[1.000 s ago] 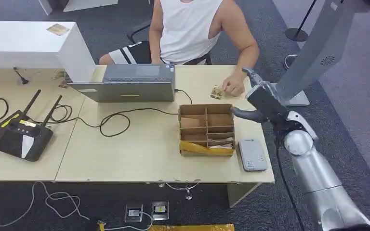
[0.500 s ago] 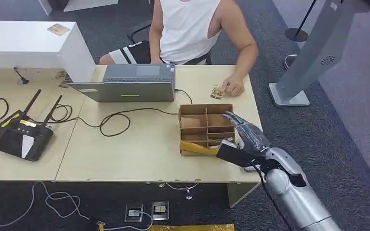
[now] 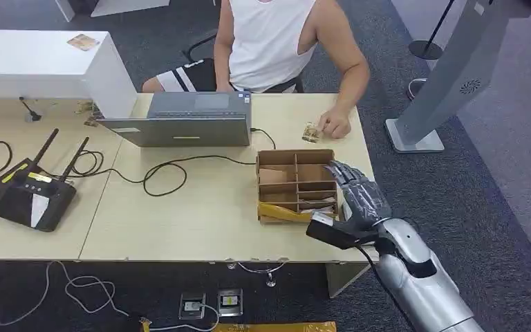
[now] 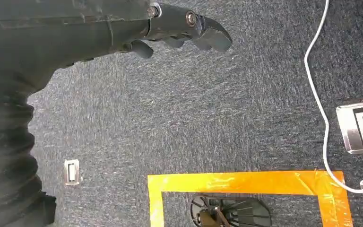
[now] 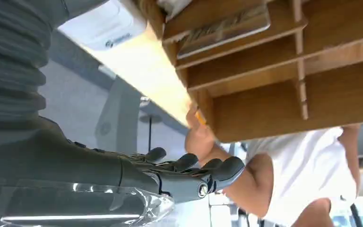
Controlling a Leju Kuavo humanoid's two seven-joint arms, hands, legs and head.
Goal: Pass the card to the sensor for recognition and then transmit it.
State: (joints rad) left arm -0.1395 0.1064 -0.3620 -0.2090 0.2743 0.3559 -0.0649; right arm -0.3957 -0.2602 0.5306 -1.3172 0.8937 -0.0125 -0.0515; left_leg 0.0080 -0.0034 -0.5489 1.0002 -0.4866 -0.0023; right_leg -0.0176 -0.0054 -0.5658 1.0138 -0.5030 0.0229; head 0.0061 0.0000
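The right hand, fingers spread and holding nothing, hovered at lower right of the head view beside the cardboard organizer, covering the grey card reader. A card lay in one compartment. The left hand hung with extended, empty fingers.

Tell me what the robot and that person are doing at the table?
The robot's right hand, fingers spread and holding nothing, hovers beside the cardboard divider box, over the spot near the table's edge. Cards lie in the box's near compartments. Across the table, a person's hand rests by a small object. The left hand hangs over the carpet.
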